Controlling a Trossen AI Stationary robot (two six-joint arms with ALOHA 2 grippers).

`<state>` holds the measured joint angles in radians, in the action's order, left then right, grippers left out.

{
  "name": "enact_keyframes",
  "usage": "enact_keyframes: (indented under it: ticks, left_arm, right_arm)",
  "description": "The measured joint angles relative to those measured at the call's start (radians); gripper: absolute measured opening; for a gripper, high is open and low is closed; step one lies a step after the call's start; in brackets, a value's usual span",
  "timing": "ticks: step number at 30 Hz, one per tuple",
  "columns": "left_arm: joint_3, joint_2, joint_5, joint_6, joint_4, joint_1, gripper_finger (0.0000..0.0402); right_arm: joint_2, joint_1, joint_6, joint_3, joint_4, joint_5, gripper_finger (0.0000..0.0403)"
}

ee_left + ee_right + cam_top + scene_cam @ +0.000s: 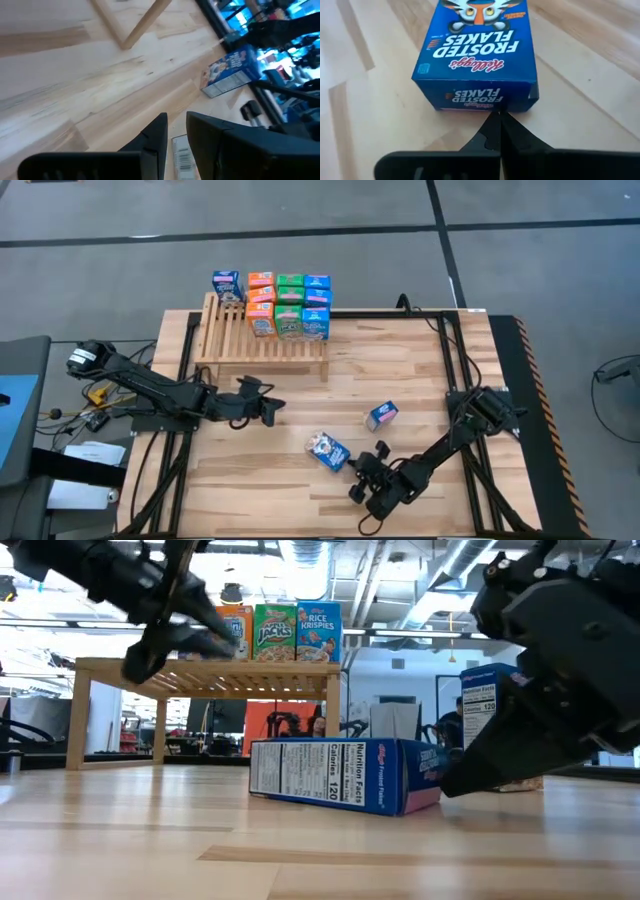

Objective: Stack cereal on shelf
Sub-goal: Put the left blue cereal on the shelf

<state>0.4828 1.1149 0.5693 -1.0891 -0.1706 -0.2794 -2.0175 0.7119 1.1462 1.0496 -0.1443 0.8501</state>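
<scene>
Cereal boxes (288, 305) stacked on far side of shelf (262, 340), we see. Frosted Flakes box (479, 55) lies flat on table (420, 380), well in front of shelf. Right gripper (366, 468) clenched, empty, tips just touching box end. Second blue box (381, 415) stands nearer shelf. Left gripper (272, 410) in front of shelf, fingers narrowly apart, we see nothing held.
</scene>
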Motion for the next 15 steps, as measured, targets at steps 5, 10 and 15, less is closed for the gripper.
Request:
enact_keyframes:
  ticks: [5, 10, 15]
  left_arm:
    - [0.000, 0.000, -0.086, 0.201, -0.198, 0.001, 0.0056]
    - [0.002, 0.091, -0.229, 0.251, -0.331, 0.000, 0.0009]
    - [0.063, 0.329, -0.294, 0.209, -0.369, -0.005, 0.0001]
  right_arm:
    - [0.024, -0.002, 0.001, 0.000, -0.008, 0.010, 0.0010]
    - [0.059, -0.001, -0.043, 0.002, -0.030, 0.011, 0.0010]
    - [0.070, -0.013, -0.043, 0.002, -0.049, 0.007, 0.0010]
